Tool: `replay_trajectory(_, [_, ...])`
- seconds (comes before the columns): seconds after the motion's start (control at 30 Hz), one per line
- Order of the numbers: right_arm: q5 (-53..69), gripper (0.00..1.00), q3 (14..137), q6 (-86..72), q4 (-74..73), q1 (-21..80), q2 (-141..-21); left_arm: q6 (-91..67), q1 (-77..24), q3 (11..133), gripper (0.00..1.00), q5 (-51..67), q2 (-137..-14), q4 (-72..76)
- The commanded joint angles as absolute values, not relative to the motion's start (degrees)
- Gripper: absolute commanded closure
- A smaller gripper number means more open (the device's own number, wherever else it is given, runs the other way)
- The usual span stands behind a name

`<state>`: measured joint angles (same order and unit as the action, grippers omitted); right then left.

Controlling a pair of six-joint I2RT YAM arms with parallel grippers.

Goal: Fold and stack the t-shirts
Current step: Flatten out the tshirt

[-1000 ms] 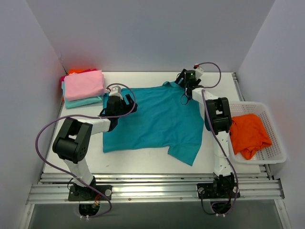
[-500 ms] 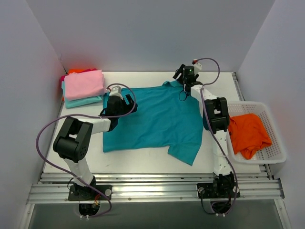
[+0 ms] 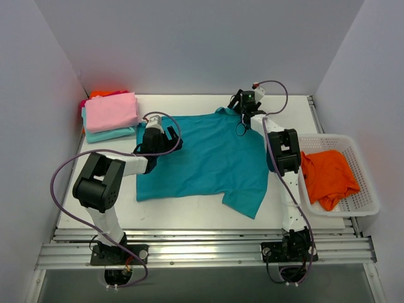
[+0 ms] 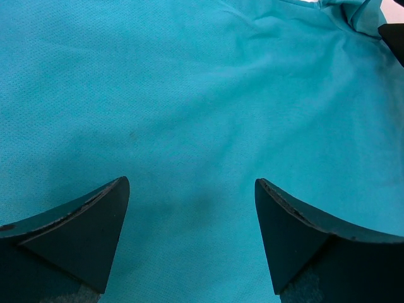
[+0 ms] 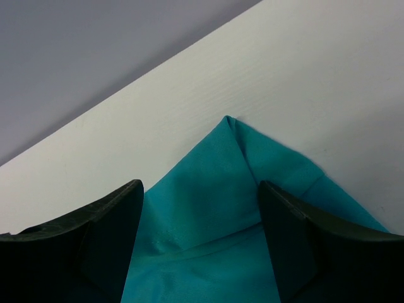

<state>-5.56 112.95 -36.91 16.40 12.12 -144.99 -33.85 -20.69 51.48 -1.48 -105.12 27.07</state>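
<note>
Teal t-shirt (image 3: 208, 158) lay spread flat mid-desk (image 3: 189, 211). Left gripper (image 4: 189, 189) was wide open over its left part, holding nothing. Right gripper (image 5: 199, 189) was wide open at the folded far tip, also holding nothing; contact unclear. Pink t-shirt (image 3: 111, 111) topped the pile (image 3: 101, 134) in the far-left corner, lower layers mostly hidden. Orange t-shirt (image 3: 328, 177) sat crumpled in basket (image 3: 365, 189) at right edge.

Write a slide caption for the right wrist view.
Open right end effector poised over a folded corner of the teal t-shirt on the white table.

teal t-shirt (image 3: 208, 158) spread flat; pink (image 3: 111, 112), aqua (image 3: 107, 134) folded, stacked.
</note>
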Motion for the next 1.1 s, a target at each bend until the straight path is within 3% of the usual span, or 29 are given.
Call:
replay_trajectory(0.0, [-6.0, 0.31, 113.5, -37.3, 16.4, 12.7, -144.7, -33.6, -20.7, 53.4, 0.11, -0.7, -105.6, 30.3])
replay_trajectory(0.97, [-15.2, 0.34, 107.3, -36.7, 16.4, 12.8, -140.3, -33.8, -20.6, 54.1, 0.11, 0.0, -107.7, 31.5])
replay_trajectory(1.03, [-16.1, 0.43, 106.4, -37.0, 16.7, 12.9, -139.9, -33.9, -20.6, 54.1, 0.11, -0.1, -107.8, 31.5])
replay_trajectory(1.07, [-16.1, 0.53, 106.1, -37.3, 17.2, 12.9, -139.8, -33.8, -20.6, 54.1, 0.11, -0.1, -107.8, 31.5])
